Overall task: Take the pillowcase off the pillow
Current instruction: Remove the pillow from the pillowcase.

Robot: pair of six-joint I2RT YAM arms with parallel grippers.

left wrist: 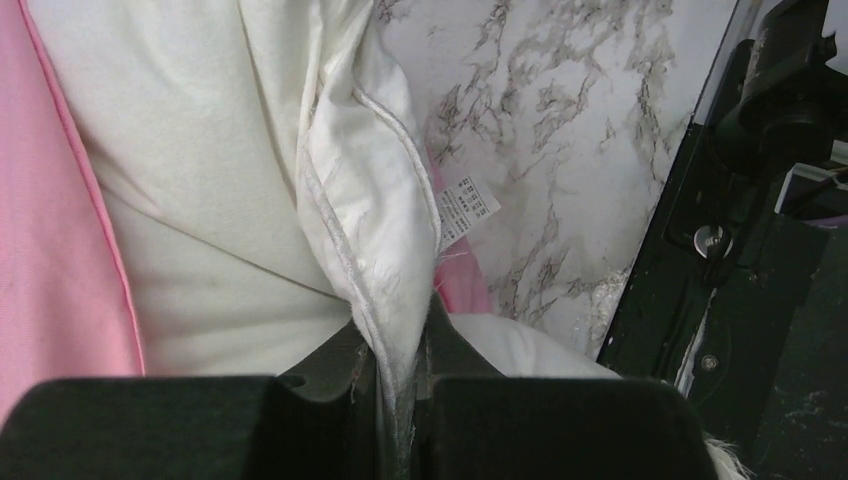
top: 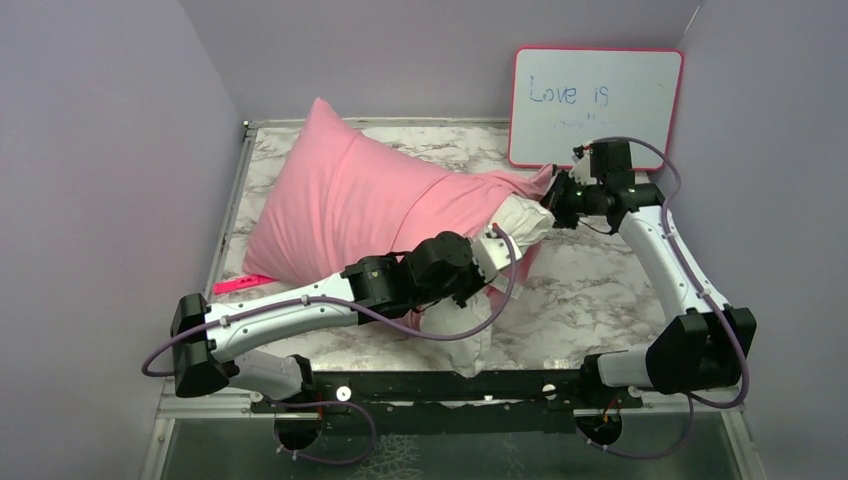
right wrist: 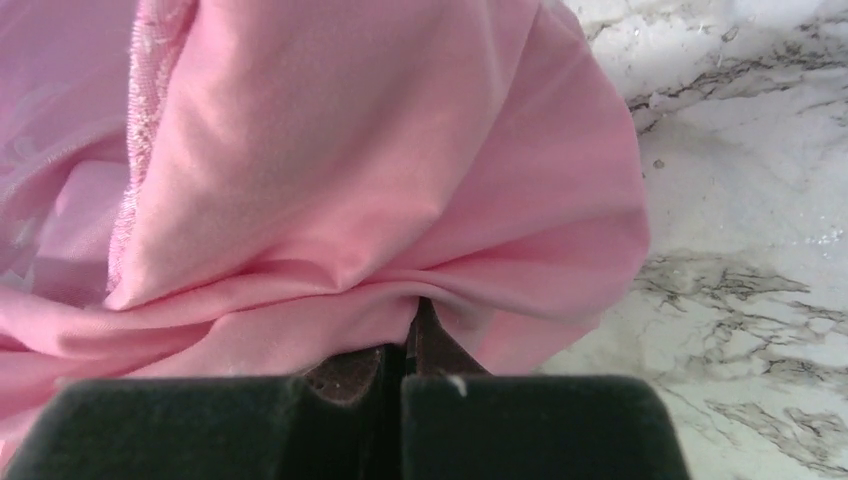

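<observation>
The pink pillowcase (top: pixel 350 200) covers most of the white pillow (top: pixel 523 217), which lies at the back left of the marble table (top: pixel 600 290). A white pillow end sticks out of the case's open right side, and more white (top: pixel 470 325) shows under the left arm. My left gripper (top: pixel 497 250) is shut on the pillow's piped corner seam (left wrist: pixel 395 250); the pillowcase's edge (left wrist: pixel 50 220) shows at the left of that view. My right gripper (top: pixel 550 198) is shut on a bunched fold of the pillowcase (right wrist: pixel 350 150) at its open edge, with its jaws (right wrist: pixel 405 325) closed tight.
A whiteboard (top: pixel 596 106) leans on the back wall behind the right arm. A pink marker (top: pixel 243 284) lies at the table's left, beside the pillowcase. A black rail (top: pixel 430 385) runs along the near edge. Walls close in left, back and right. A care label (left wrist: pixel 465 208) hangs from the pillow.
</observation>
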